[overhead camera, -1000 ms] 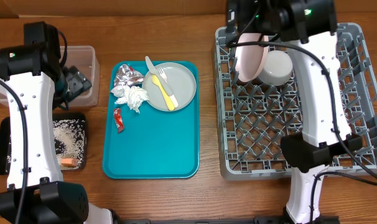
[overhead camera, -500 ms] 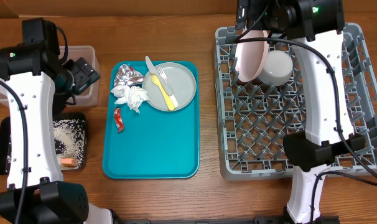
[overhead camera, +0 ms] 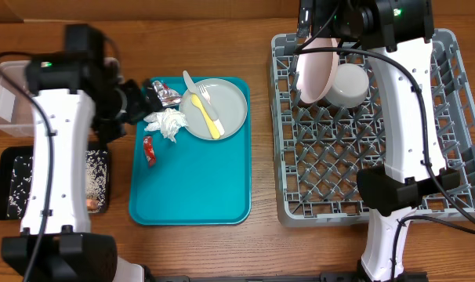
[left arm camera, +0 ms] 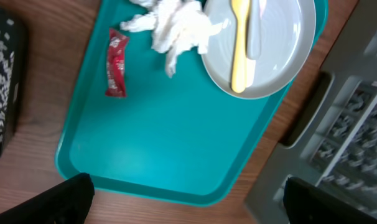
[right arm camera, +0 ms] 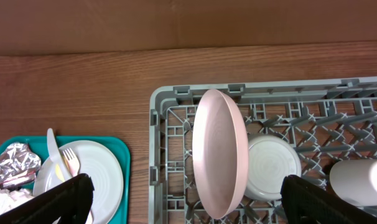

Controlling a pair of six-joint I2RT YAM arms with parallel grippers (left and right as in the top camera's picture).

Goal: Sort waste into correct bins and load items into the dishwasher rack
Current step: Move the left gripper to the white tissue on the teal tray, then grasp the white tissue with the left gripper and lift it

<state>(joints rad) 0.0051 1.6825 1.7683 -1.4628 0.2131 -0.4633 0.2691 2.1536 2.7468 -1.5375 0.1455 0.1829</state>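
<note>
My left gripper (left arm camera: 188, 205) is open and empty above the teal tray's left part, next to the foil ball (overhead camera: 165, 95). The white napkin (left arm camera: 176, 25) and red packet (left arm camera: 116, 62) lie on the tray. The grey-green plate (left arm camera: 263, 43) carries the yellow spoon (left arm camera: 240, 43) and pale cutlery (left arm camera: 254, 31). My right gripper (right arm camera: 198, 202) is open above the pale plate (right arm camera: 219, 155), which stands upright in the dishwasher rack (overhead camera: 378, 157). The white bowl (right arm camera: 272, 167) and cup (right arm camera: 363, 180) sit beside the pale plate. The black tray (overhead camera: 18, 184) holds rice and the orange cube (overhead camera: 88, 205).
The clear tub (overhead camera: 10, 94) stands at the far left, behind the black tray. The teal tray (overhead camera: 190, 184) lies between the bins and the rack. My right arm's links stretch over the rack's middle and front. A cardboard wall runs along the back.
My left arm has swung right, from over the clear tub to the teal tray's left edge near the foil. My right gripper shifted slightly at first, then held still over the upright plate.
</note>
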